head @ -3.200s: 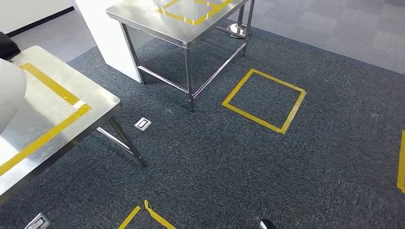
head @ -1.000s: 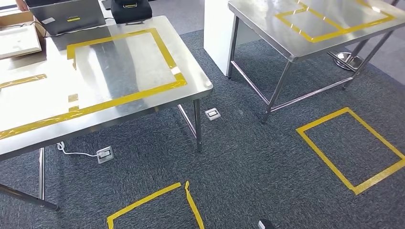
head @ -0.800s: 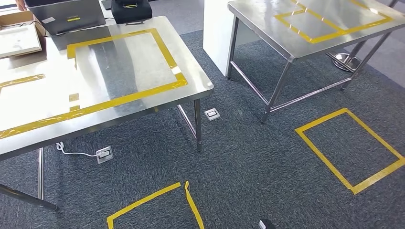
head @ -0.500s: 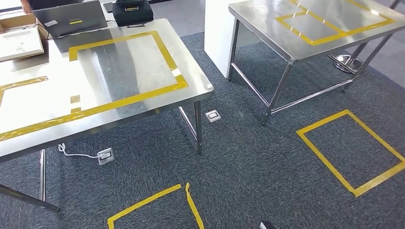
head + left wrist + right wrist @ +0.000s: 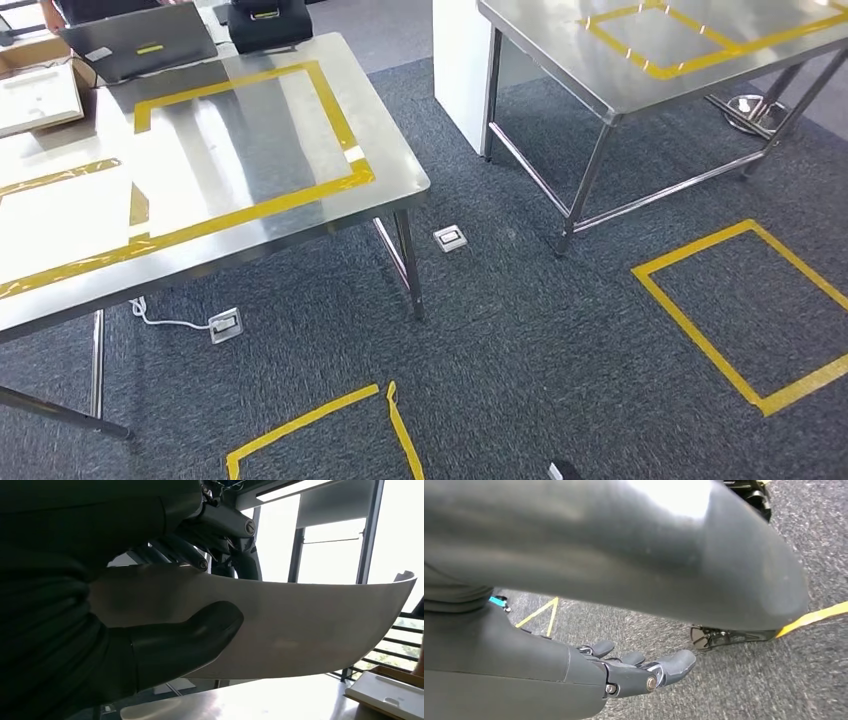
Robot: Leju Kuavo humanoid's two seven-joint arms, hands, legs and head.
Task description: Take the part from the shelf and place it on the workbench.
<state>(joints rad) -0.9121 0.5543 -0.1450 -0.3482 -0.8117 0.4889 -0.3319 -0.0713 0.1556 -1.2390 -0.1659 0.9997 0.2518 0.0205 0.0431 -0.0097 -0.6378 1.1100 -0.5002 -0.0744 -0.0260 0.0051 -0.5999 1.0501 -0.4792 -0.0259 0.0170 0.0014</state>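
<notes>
Steel bench (image 5: 390,170) has drifted slightly in the head view, so approach continues; left hand (image 5: 150,630) clamps the white part (image 5: 310,625), right hand (image 5: 639,672) hangs loosely open.

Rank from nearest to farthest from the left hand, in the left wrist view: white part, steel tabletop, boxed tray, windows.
1. white part, gripped in the left hand.
2. steel tabletop, beneath the part.
3. boxed tray, on the tabletop past the part.
4. windows, behind everything.
</notes>
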